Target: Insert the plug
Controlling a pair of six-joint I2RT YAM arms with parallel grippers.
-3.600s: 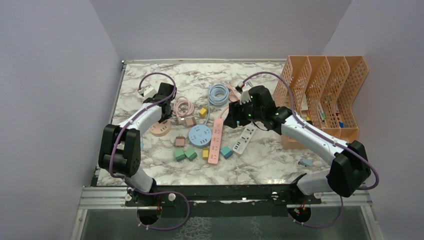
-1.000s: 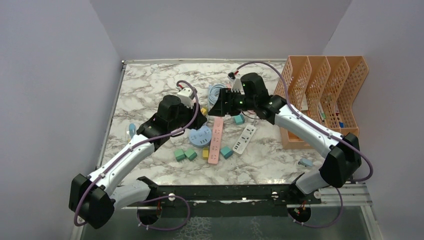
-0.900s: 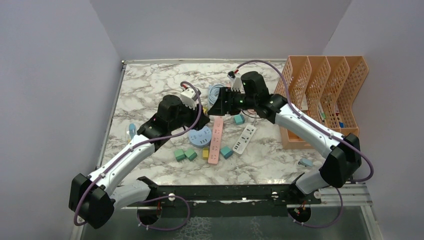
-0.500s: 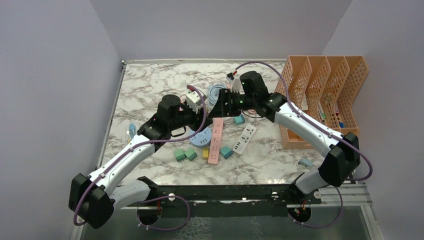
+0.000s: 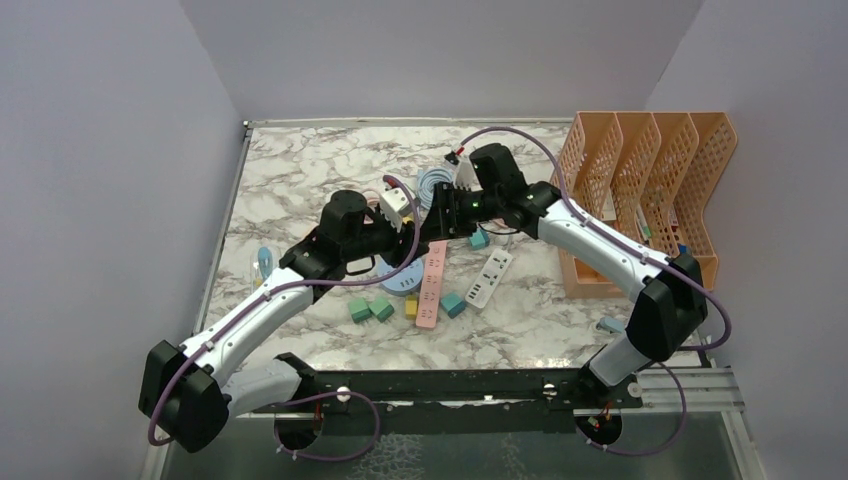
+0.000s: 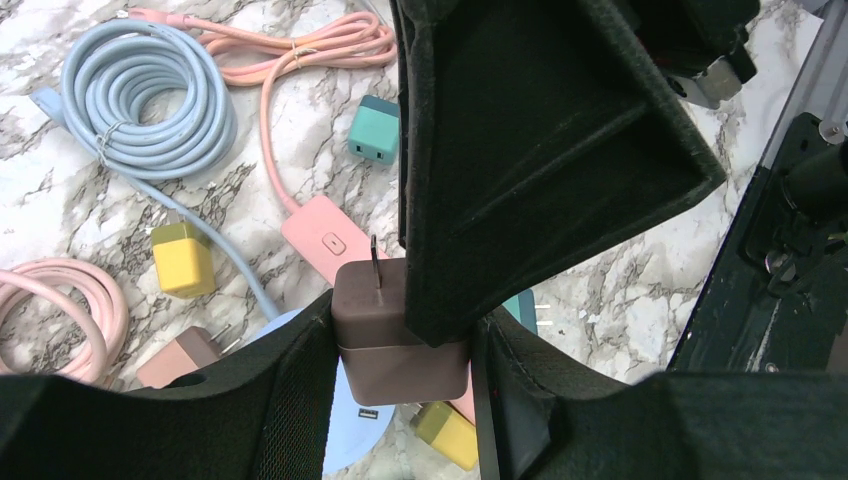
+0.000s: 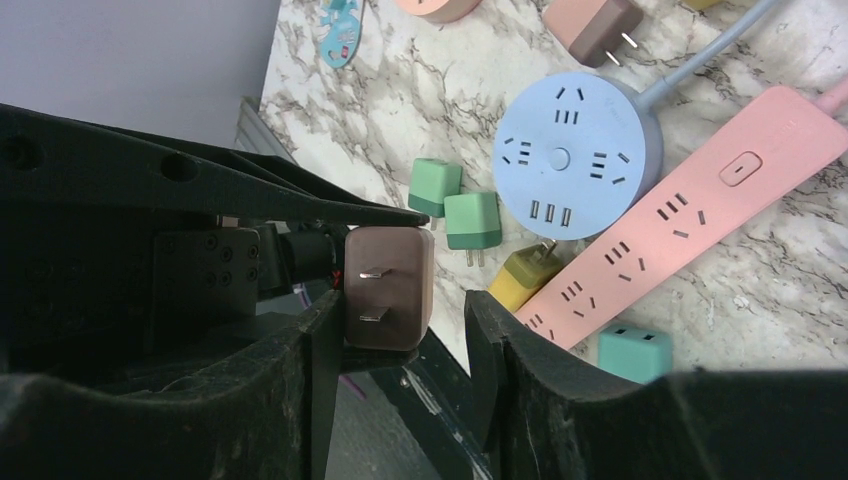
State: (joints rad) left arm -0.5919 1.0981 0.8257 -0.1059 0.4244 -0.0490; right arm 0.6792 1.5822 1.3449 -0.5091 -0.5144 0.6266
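My left gripper (image 6: 400, 345) is shut on a brown plug (image 6: 385, 350), held above the table with its prongs pointing away from the wrist. My right gripper (image 7: 405, 305) is open and straddles the same plug (image 7: 392, 285). The plug rests against one right finger, with a gap to the other. In the top view the two grippers meet over the table's middle, left (image 5: 405, 232) and right (image 5: 432, 224), and the plug is hidden between them. A pink power strip (image 5: 431, 282) and a round blue socket hub (image 7: 570, 155) lie below.
A white power strip (image 5: 489, 277) lies right of the pink one. Green (image 5: 370, 309), teal (image 5: 453, 304) and yellow (image 6: 183, 260) plugs are scattered about. A blue cable coil (image 6: 150, 90) and pink cables lie behind. An orange file rack (image 5: 650, 190) stands at the right.
My left arm has swung from the rear left to the centre, carrying the brown plug up to the right gripper. My right gripper has shifted left and now straddles the plug.
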